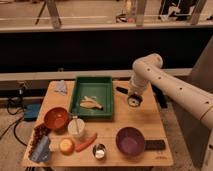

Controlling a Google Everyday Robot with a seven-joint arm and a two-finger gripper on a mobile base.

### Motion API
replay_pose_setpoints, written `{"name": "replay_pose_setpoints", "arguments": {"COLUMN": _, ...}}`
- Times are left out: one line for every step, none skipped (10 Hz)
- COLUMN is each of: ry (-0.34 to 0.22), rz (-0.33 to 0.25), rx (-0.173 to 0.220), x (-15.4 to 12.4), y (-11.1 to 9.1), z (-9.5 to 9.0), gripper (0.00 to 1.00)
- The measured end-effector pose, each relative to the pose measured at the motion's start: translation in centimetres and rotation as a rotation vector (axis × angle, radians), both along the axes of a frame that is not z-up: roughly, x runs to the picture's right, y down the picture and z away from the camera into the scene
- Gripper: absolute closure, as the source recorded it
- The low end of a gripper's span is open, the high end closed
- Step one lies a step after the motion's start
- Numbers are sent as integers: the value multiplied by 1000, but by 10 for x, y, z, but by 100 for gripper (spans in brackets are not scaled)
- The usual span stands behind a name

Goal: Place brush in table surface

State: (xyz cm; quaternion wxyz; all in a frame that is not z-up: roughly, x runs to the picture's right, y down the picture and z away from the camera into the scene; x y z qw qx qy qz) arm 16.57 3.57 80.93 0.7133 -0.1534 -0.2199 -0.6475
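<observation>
The brush is held in my shut gripper at the right of the green tray, with its slim black handle (pixel 122 90) pointing left and its round pale head (pixel 133 101) toward me. I cannot tell if it touches the light tan table surface (pixel 142 117). My gripper (pixel 134 95) hangs straight down from the white arm (pixel 150 67) right over the brush head, hiding where they meet.
The green tray (pixel 93 84) holds a pale item (pixel 91 103). A blue cloth (pixel 60 87), red bowl (pixel 56 118), white cup (pixel 76 127), carrot (pixel 86 142), orange (pixel 66 145), metal cup (pixel 99 150), purple bowl (pixel 130 140) and black block (pixel 155 145) stand around it.
</observation>
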Motion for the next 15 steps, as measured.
{"name": "replay_pose_setpoints", "arguments": {"ry": -11, "rz": 13, "rx": 8, "x": 2, "y": -3, "z": -4, "gripper": 100}}
{"name": "replay_pose_setpoints", "arguments": {"ry": -29, "rz": 31, "rx": 18, "x": 5, "y": -8, "z": -11, "gripper": 100}}
{"name": "replay_pose_setpoints", "arguments": {"ry": -43, "rz": 44, "rx": 27, "x": 7, "y": -12, "z": -17, "gripper": 100}}
{"name": "replay_pose_setpoints", "arguments": {"ry": -66, "rz": 63, "rx": 44, "x": 9, "y": -18, "z": -28, "gripper": 100}}
{"name": "replay_pose_setpoints", "arguments": {"ry": -82, "rz": 73, "rx": 59, "x": 10, "y": -22, "z": -36, "gripper": 100}}
{"name": "replay_pose_setpoints", "arguments": {"ry": -100, "rz": 78, "rx": 78, "x": 9, "y": -26, "z": -44, "gripper": 100}}
{"name": "replay_pose_setpoints", "arguments": {"ry": -115, "rz": 79, "rx": 98, "x": 6, "y": -31, "z": -53, "gripper": 100}}
{"name": "replay_pose_setpoints", "arguments": {"ry": -126, "rz": 78, "rx": 115, "x": 4, "y": -35, "z": -61, "gripper": 100}}
{"name": "replay_pose_setpoints", "arguments": {"ry": -136, "rz": 75, "rx": 136, "x": 2, "y": -39, "z": -69, "gripper": 100}}
{"name": "replay_pose_setpoints", "arguments": {"ry": -141, "rz": 74, "rx": 150, "x": 0, "y": -42, "z": -75, "gripper": 100}}
{"name": "replay_pose_setpoints", "arguments": {"ry": -145, "rz": 73, "rx": 155, "x": -1, "y": -43, "z": -76, "gripper": 100}}
{"name": "replay_pose_setpoints", "arguments": {"ry": -148, "rz": 71, "rx": 158, "x": -2, "y": -42, "z": -76, "gripper": 100}}
{"name": "replay_pose_setpoints", "arguments": {"ry": -150, "rz": 70, "rx": 158, "x": -4, "y": -43, "z": -76, "gripper": 100}}
{"name": "replay_pose_setpoints", "arguments": {"ry": -151, "rz": 70, "rx": 152, "x": -4, "y": -41, "z": -72, "gripper": 100}}
{"name": "replay_pose_setpoints", "arguments": {"ry": -151, "rz": 69, "rx": 146, "x": -2, "y": -38, "z": -67, "gripper": 100}}
